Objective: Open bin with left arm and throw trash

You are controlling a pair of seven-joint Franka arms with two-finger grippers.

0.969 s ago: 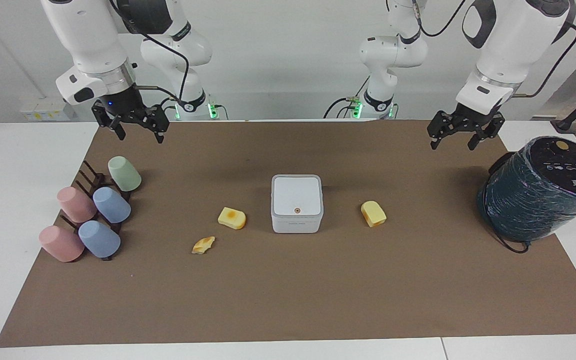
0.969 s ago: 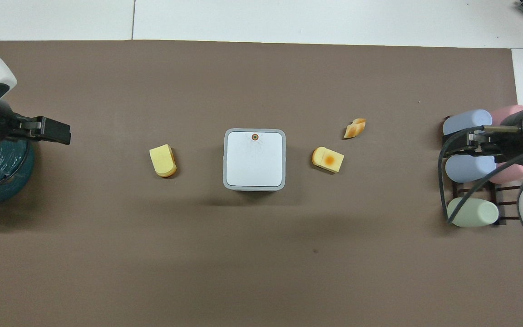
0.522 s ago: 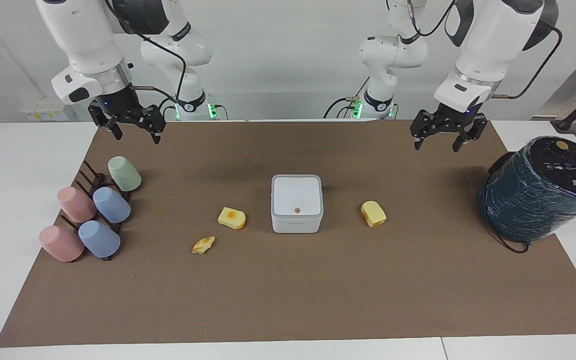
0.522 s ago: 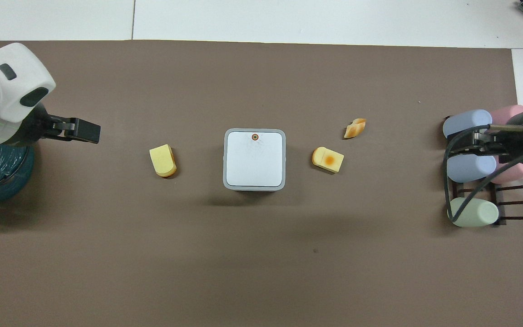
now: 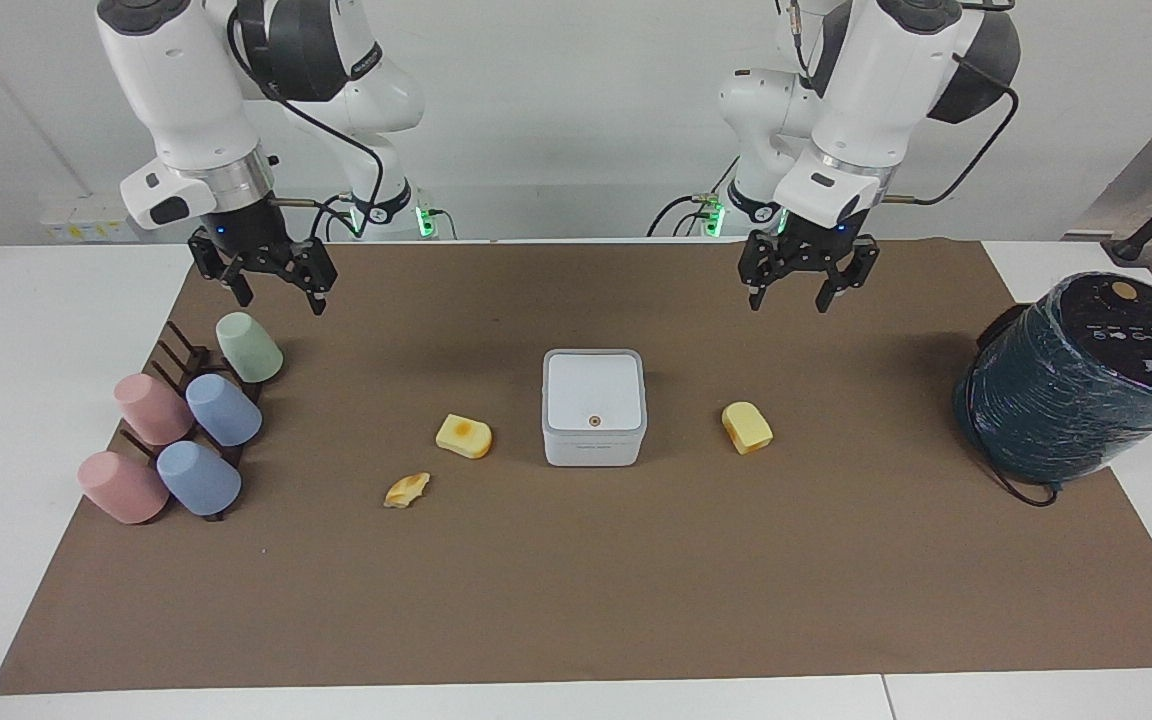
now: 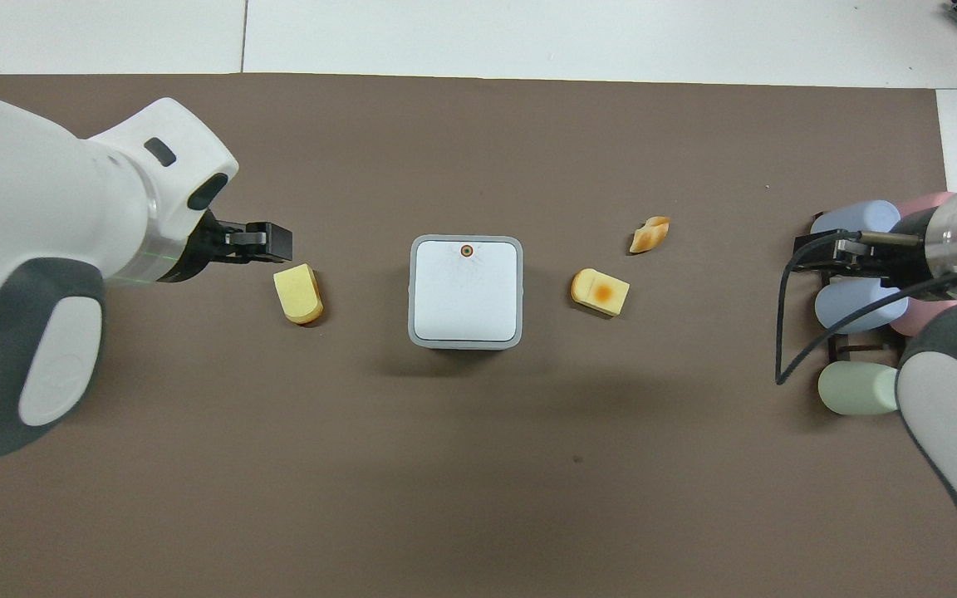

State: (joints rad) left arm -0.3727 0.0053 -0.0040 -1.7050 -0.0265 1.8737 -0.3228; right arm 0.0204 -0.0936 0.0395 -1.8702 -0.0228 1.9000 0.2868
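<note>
Facing view, left pincer [image 5: 786, 297]: it is being held in the air with its fingers spread and nothing between them, over the brown mat [image 5: 576, 580] toward the left arm's end of the tabletop [image 5: 26, 330].
Overhead view, left pincer: it is being shown just beside the plain yellow chunk [image 6: 299, 293], apart from it.
Right pincer [image 5: 271, 295]: it is being held released and empty above the rack of pastel cups [image 5: 181, 430], the arm moving.
Bin [image 5: 594, 406]: it is sitting at the middle of the mat with its lid shut, the orange dot lying at the lid edge farther from the robots.
Trash: the plain chunk is lying beside the bin toward the left arm's end; a yellow chunk with a toasted spot [image 5: 464, 436] is lying beside the bin toward the right arm's end; a smaller pale piece [image 5: 406, 490] is lying farther from the robots than that chunk.
Dark teal wrapped cylinder [image 5: 1076, 385]: it is standing upright at the left arm's end.
</note>
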